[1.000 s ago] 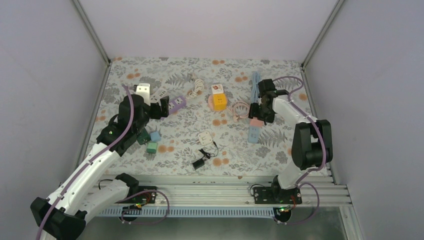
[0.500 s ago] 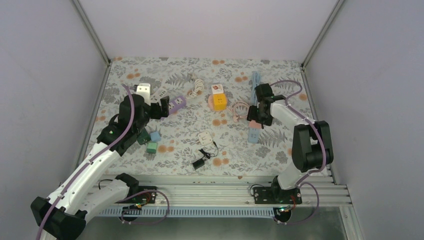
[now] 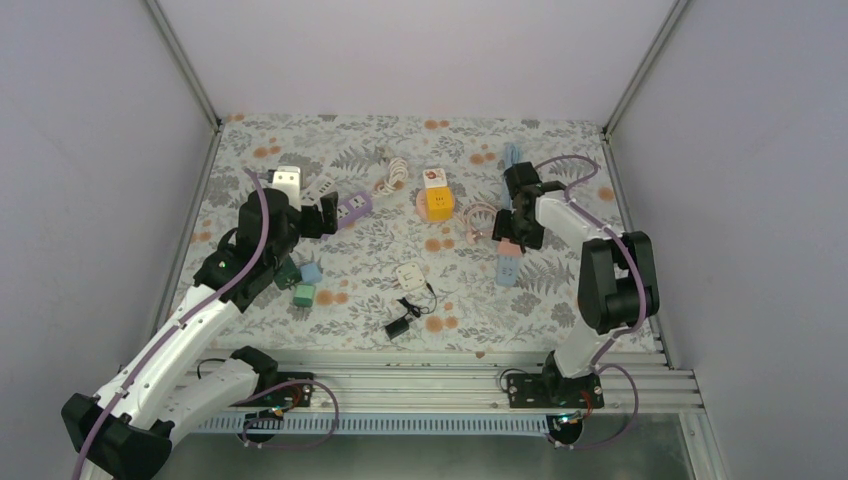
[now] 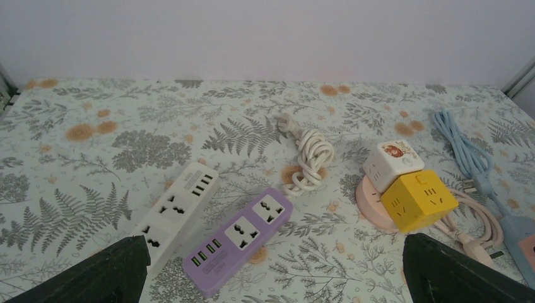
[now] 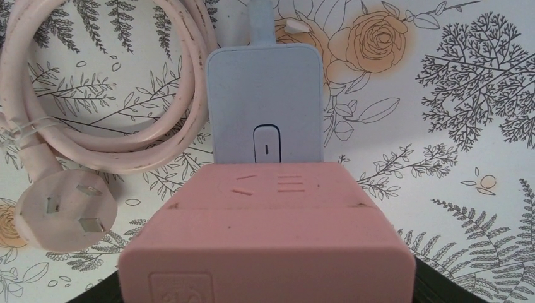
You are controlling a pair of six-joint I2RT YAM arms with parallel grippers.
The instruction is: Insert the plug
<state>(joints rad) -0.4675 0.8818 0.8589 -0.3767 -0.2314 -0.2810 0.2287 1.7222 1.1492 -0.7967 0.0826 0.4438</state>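
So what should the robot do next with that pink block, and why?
Probably press the pink block into the blue power strip and let go. The right gripper is clamped on the block, while the pink plug lies loose next to the strip, but the held block is the one to insert.

Probably a lab test cell, plain walls [image 3: 400, 50], aluminium rails [image 3: 420, 380]
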